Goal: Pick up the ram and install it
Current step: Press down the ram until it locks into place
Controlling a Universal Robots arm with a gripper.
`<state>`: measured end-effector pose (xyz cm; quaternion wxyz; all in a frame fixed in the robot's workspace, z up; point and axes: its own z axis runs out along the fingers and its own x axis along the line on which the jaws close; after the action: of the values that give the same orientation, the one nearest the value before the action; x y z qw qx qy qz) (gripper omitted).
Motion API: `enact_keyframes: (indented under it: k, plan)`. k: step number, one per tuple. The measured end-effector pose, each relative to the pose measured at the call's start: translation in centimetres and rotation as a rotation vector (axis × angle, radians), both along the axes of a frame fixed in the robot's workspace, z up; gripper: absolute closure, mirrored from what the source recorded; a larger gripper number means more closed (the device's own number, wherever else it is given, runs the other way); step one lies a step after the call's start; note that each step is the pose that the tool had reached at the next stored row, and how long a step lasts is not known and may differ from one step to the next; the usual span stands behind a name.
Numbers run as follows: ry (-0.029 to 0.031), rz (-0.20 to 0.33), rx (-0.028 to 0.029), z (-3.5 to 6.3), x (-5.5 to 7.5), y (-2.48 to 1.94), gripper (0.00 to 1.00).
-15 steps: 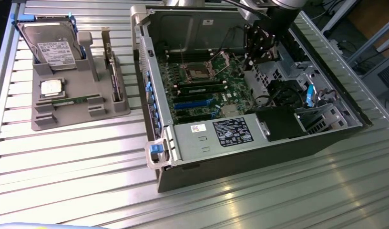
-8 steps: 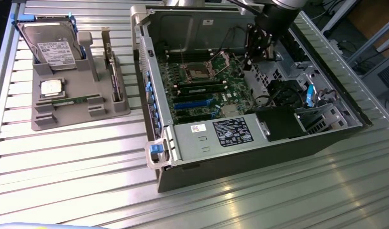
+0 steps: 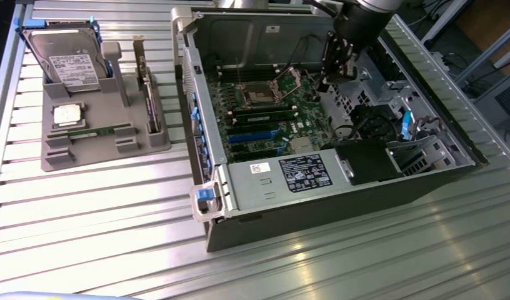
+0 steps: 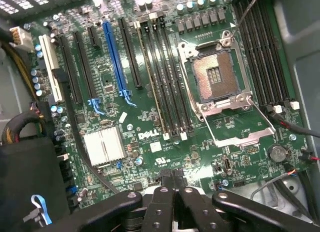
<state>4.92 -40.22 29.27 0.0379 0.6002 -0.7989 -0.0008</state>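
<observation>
Exterior view: gripper (image 3: 334,74) is hovering closed and empty over the computer case (image 3: 322,206); ram (image 3: 97,132) is lying beside it in the grey holder (image 3: 113,156).

A table (image 3: 97,206) of ribbed, silvery metal slats runs across the exterior view, its bars lying side by side with dark gaps between them. Soft light gleams off the slats, brightest in a pale patch near the lower middle. Past the table's far edge, at the exterior view's upper right, a white metal frame (image 3: 455,22) stands slanted, with a brown floor (image 3: 489,19) showing behind it. Close to the right edge sits a grey box (image 3: 504,100) with a dark vented face.
</observation>
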Motion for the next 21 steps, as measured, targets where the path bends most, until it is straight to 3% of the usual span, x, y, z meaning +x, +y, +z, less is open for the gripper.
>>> enact_keyframes:
  k: [11,16,17,21]
  plan:
    - [-0.0001,-0.138,-0.0122,-0.09,0.00,0.00,0.90]
    - [-0.0009,-0.216,-0.0296,-0.14,0.00,0.00,0.90]
    - [-0.0013,-0.230,-0.0355,-0.14,0.00,0.00,0.90]
    - [-0.0009,-0.299,-0.0437,-0.16,0.00,0.00,0.90]
